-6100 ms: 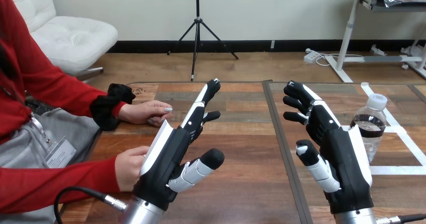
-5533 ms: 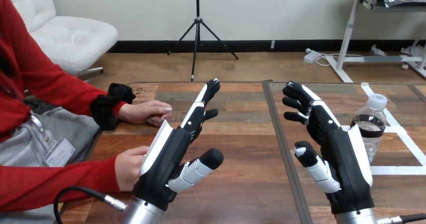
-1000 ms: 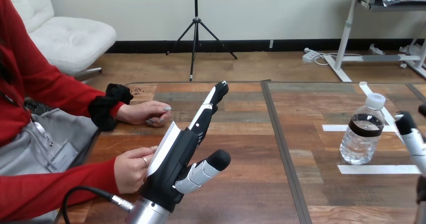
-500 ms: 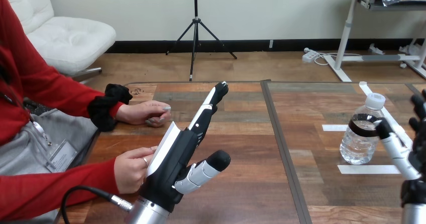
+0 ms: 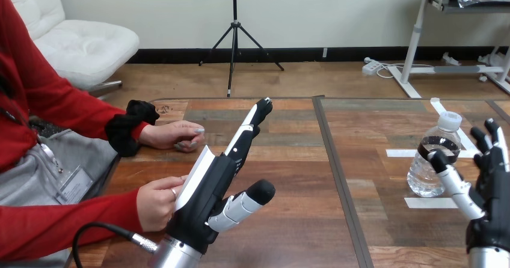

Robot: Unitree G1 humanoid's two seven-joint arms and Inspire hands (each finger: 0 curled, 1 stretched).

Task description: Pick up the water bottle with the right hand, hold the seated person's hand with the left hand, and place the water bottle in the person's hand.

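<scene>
Beside the water bottle [image 5: 421,181], nearer than before, right hand [image 5: 493,184], fingers apart; left hand [image 5: 207,187] unmoved, fingers straight

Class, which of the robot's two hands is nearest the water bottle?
The right hand, open right beside the water bottle; the left hand stands far off, by the person's hand.

So the table [image 5: 301,160] is wood planks in mixed browns, with a dark seam [image 5: 334,172] running front to back just right of the middle. On the right half there are white tape strips [image 5: 430,202] stuck flat on the surface, and a clear water bottle [image 5: 421,178] with a white cap stands upright between them. Far left, the person's hand [image 5: 174,136] rests palm-down on the wood.
</scene>
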